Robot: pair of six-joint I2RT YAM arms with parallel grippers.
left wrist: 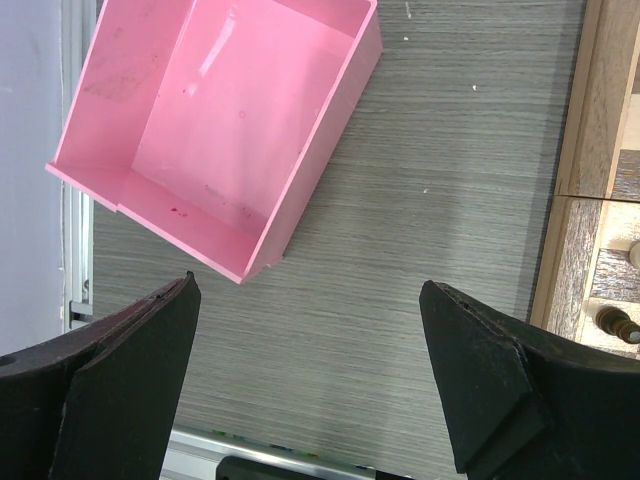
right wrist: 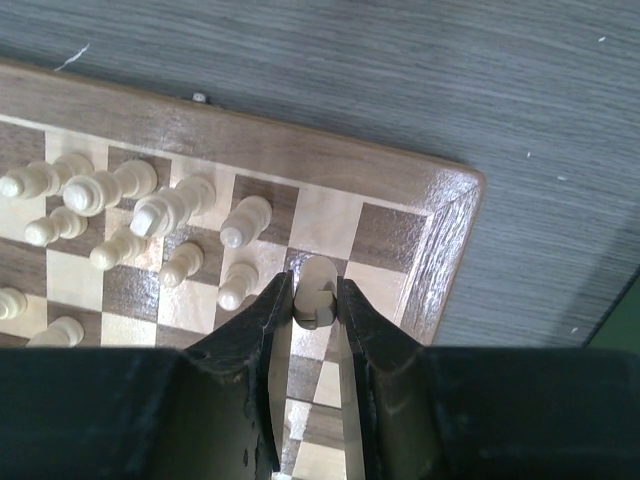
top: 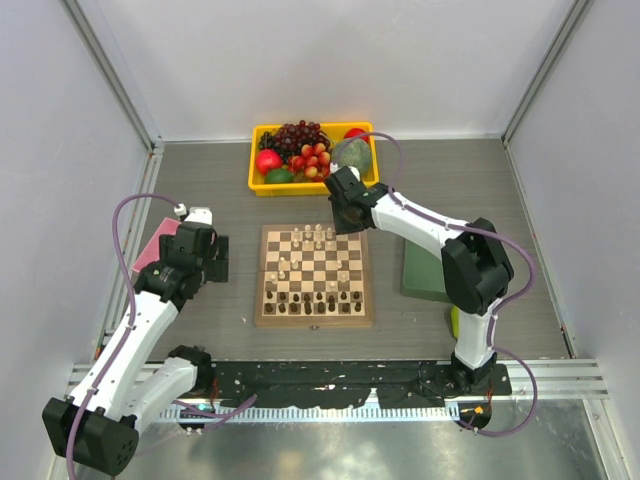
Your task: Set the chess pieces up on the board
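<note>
Pink tray (left wrist: 150, 190): you see it on the table (left wrist: 420, 150), left of the board (top: 315, 319).
Left gripper (left wrist: 310, 300): your jaws stand wide apart over the table, between tray and board.
Board: dark pieces (top: 315, 297) line your near side, cream pieces (right wrist: 150, 210) the far side.
Right gripper (right wrist: 316, 292): clamped on a cream piece (right wrist: 318, 275) by the far right corner.

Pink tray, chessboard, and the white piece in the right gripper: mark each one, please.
pink tray (left wrist: 230, 130), left wrist view, bare inner floor.
chessboard (right wrist: 300, 155), right wrist view, far wooden border.
white piece (right wrist: 318, 285), right wrist view, its rounded body.
</note>
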